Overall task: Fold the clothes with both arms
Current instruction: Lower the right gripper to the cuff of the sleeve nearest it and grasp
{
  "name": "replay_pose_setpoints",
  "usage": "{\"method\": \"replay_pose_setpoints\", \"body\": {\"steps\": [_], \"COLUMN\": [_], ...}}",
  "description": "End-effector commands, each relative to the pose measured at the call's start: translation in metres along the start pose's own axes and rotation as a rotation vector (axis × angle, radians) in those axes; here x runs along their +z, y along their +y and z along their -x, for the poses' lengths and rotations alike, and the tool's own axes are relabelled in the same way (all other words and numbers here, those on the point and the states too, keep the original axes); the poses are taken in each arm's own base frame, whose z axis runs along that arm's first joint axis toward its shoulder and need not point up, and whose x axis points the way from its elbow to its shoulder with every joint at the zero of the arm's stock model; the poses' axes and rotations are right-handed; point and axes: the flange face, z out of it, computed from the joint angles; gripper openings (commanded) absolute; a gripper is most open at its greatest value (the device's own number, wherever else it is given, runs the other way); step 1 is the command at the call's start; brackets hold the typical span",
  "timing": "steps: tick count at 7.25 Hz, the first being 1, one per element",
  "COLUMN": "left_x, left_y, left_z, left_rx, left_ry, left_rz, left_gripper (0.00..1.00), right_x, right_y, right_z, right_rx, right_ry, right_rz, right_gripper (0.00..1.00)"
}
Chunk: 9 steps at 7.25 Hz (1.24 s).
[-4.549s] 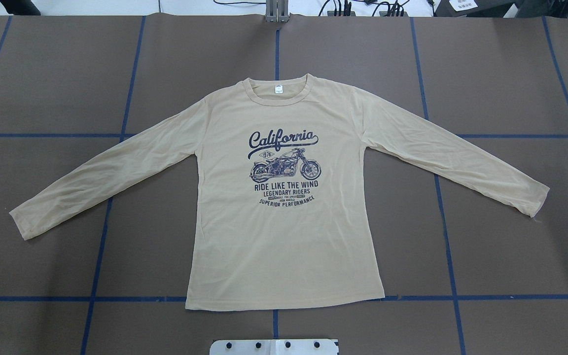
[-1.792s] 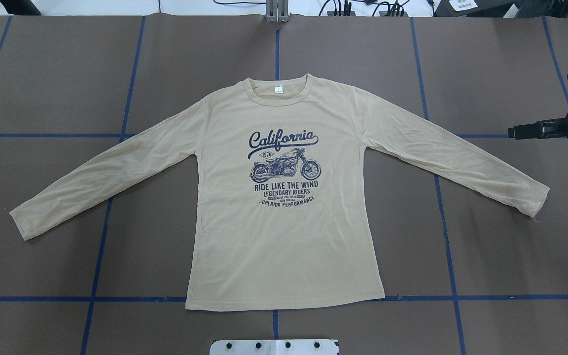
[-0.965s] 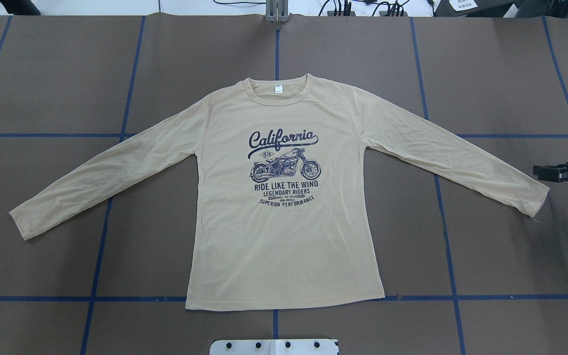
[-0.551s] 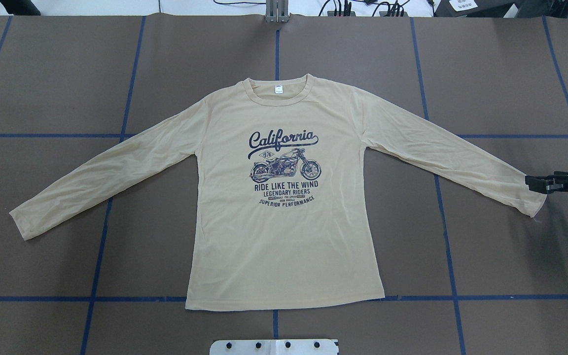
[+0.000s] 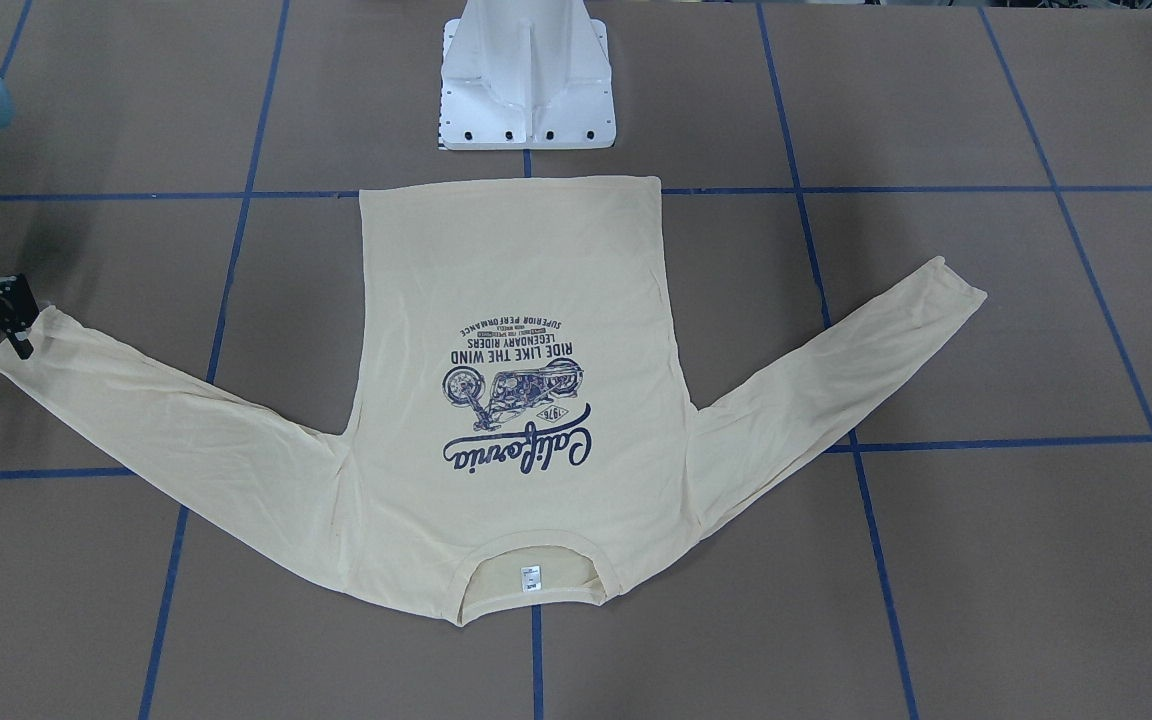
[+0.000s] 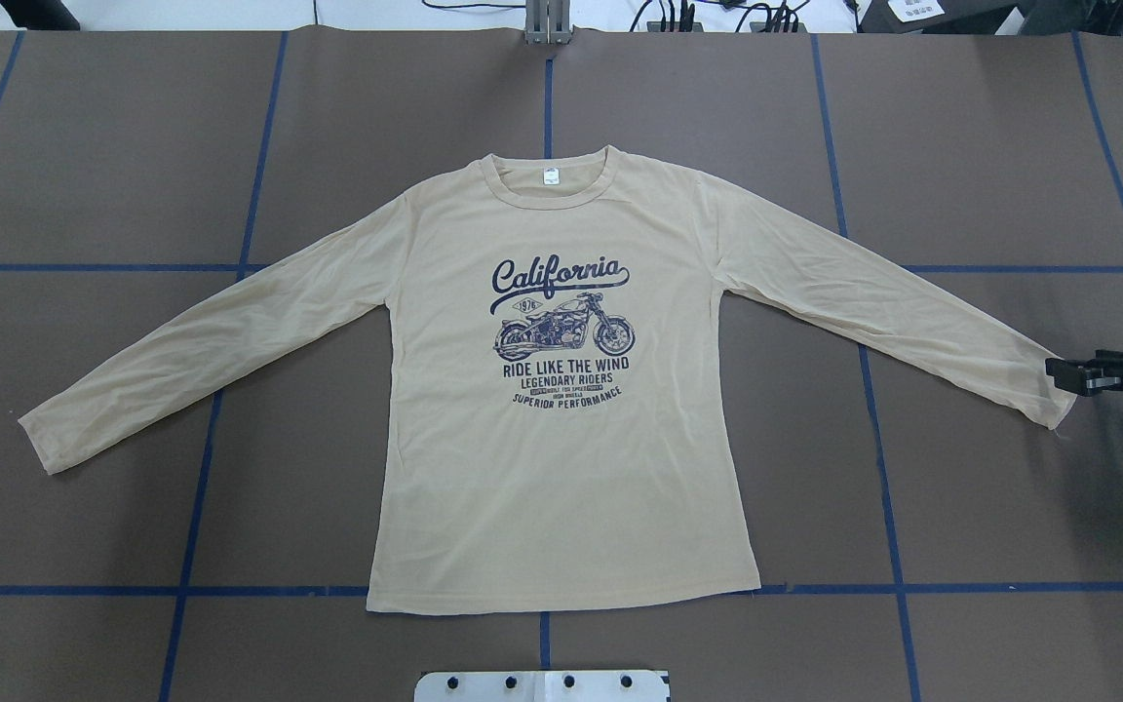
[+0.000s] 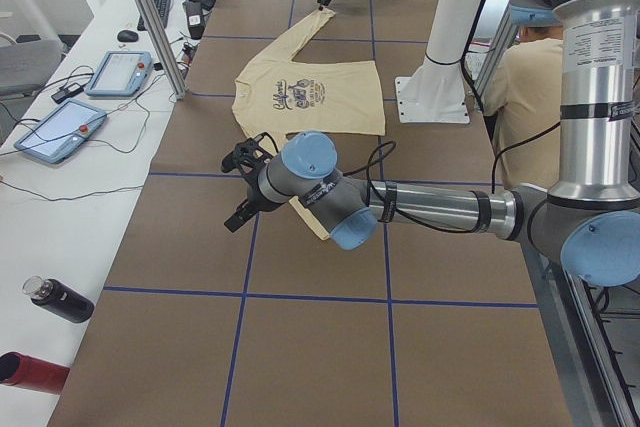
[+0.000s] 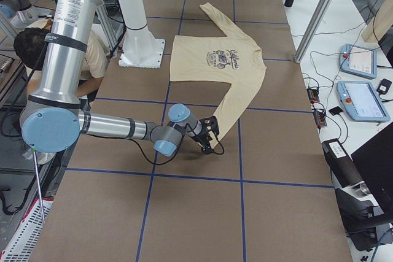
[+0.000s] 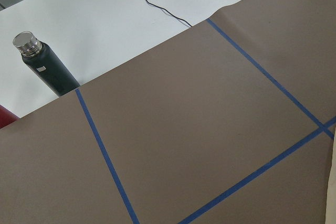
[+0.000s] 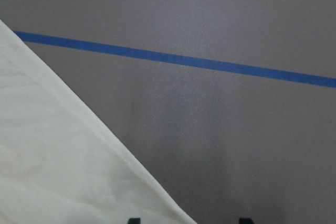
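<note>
Shirt cuff [image 6: 1034,392] at end effector [image 6: 1057,372] (right)

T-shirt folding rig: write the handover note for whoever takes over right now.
Right gripper: open, low at the cuff on the robot's right, cloth edge by its fingertips, not clamped.
Left gripper: over the table near the other cuff; it is open.
T-shirt: flat, print up, fully spread, hem toward the robot.
Done: nothing folded.
Left: grip both cuffs, fold them in, then fold the body.
</note>
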Motion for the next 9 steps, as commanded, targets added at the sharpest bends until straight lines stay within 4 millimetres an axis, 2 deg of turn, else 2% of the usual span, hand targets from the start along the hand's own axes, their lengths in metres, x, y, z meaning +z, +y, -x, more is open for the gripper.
{"method": "replay_pose_setpoints", "body": {"steps": [1,2,4,5,6,7,9], "left_x": [0.000,0.000,0.000,0.000,0.000,0.000,0.000], "left_y": [0.002,0.002,0.002,0.002,0.002,0.002,0.002], "left_z": [0.000,0.000,0.000,0.001,0.000,0.000,0.000], "left_rx": [0.000,-0.001,-0.001,-0.002,0.000,-0.002,-0.002], "left_ry": [0.000,0.000,0.000,0.000,0.000,0.000,0.000], "left_rz": [-0.001,0.000,0.000,0.001,-0.001,0.000,0.000], "left_gripper": [1.00,1.00,1.00,1.00,1.00,1.00,1.00], "right_x": [0.003,0.003,0.003,0.003,0.003,0.001,-0.011], "right_y": [0.004,0.005,0.004,0.004,0.004,0.002,-0.013], "right_z": [-0.005,-0.005,-0.004,-0.004,-0.004,-0.001,0.018], "right_rx": [-0.002,-0.003,0.000,0.000,0.000,0.002,-0.004], "right_ry": [-0.005,-0.006,-0.008,-0.008,-0.009,-0.015,-0.057], "right_rz": [-0.005,-0.004,-0.004,-0.004,-0.005,-0.010,-0.039], "right_gripper": [0.66,0.62,0.36,0.29,0.11,0.00,0.00]}}
